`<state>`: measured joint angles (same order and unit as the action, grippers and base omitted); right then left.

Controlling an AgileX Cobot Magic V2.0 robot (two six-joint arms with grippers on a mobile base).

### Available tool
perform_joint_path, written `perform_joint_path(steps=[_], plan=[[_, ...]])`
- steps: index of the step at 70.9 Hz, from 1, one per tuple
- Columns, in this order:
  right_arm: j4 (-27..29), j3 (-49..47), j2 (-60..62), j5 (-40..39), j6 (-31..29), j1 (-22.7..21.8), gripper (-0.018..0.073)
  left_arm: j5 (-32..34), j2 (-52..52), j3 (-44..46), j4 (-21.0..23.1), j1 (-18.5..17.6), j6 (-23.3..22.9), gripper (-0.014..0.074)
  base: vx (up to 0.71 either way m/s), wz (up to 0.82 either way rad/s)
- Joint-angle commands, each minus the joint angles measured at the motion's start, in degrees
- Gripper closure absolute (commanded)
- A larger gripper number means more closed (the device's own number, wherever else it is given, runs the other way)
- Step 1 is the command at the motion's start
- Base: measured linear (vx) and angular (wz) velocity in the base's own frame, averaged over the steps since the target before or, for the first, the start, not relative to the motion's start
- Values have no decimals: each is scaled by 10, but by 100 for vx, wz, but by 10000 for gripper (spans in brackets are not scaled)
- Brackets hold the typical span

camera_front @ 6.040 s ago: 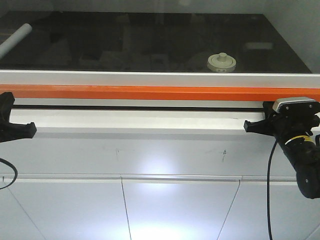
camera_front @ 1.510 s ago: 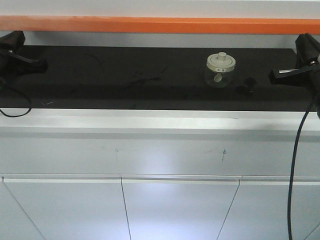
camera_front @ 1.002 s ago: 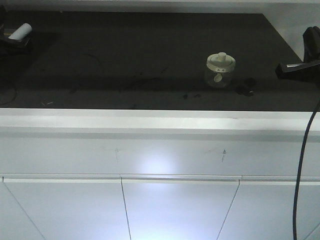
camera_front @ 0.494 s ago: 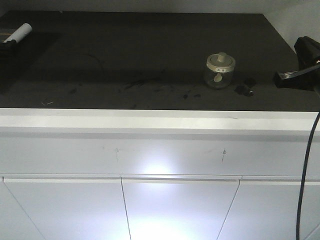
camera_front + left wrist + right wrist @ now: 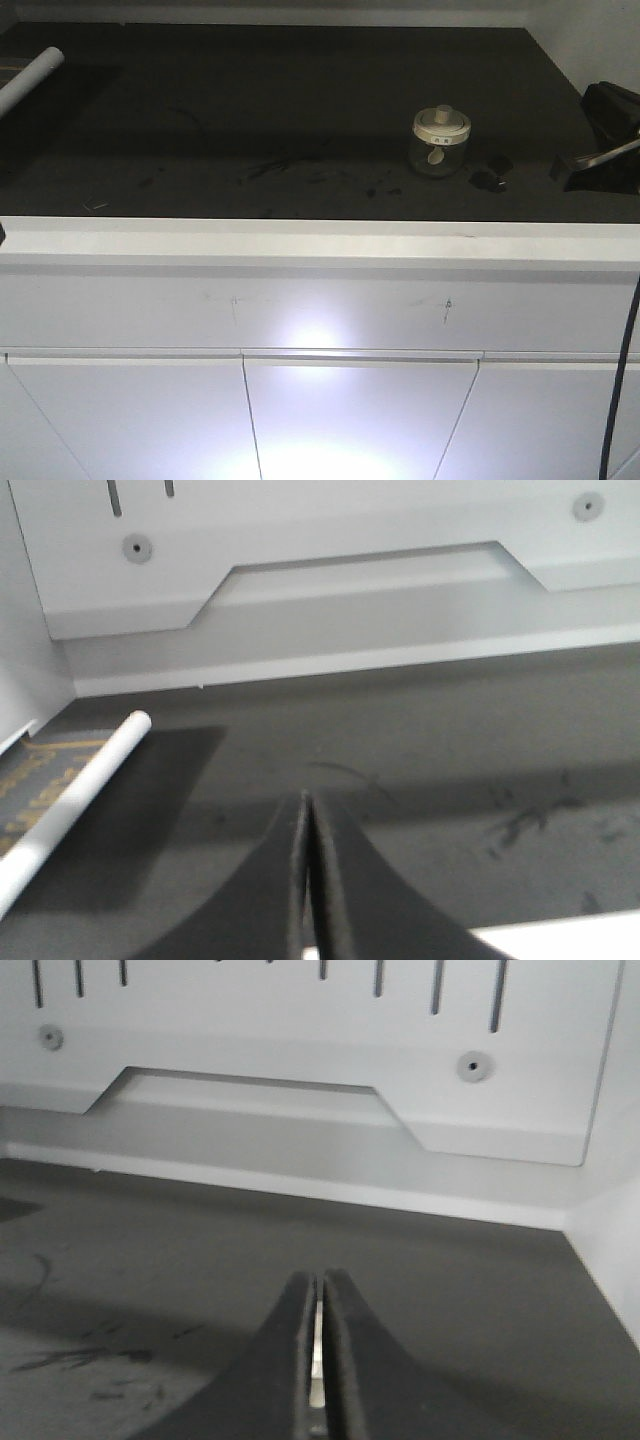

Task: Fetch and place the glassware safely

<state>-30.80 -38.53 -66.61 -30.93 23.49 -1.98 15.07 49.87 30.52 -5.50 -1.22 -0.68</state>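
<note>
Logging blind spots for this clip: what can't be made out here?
Jar: seen clearly in the front view only; its lid label and contents are too small to tell.
White tube: one end is cut off by the left edge in both the front and left wrist views.
Right gripper: its body is cut off by the front view's right edge.

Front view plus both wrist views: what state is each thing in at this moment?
glass jar: upright on the black worktop, lid on, untouched.
white tube: lying on its side, far left.
left gripper: shut, empty.
right gripper: shut, empty, right of the jar.
</note>
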Motion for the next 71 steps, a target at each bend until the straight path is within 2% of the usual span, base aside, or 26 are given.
perform_joint_path(steps=[1,18,54,61,71], plan=[[-24,-14,12,-18,37,-2,560,52,-35,-25,5,-3,-4,603,0,0],[-68,-14,17,1,49,37,560,51,-79,-83,6,-3,-4,603,0,0],[-69,-14,0,18,49,40,558,44,-79,-87,6,-3,-4,603,0,0],[-65,-15,-26,6,50,40,539,44,-79,-87,6,-3,-4,603,0,0],[-52,-16,-73,-34,48,40,447,44,-79,-87,6,-3,-4,603,0,0]])
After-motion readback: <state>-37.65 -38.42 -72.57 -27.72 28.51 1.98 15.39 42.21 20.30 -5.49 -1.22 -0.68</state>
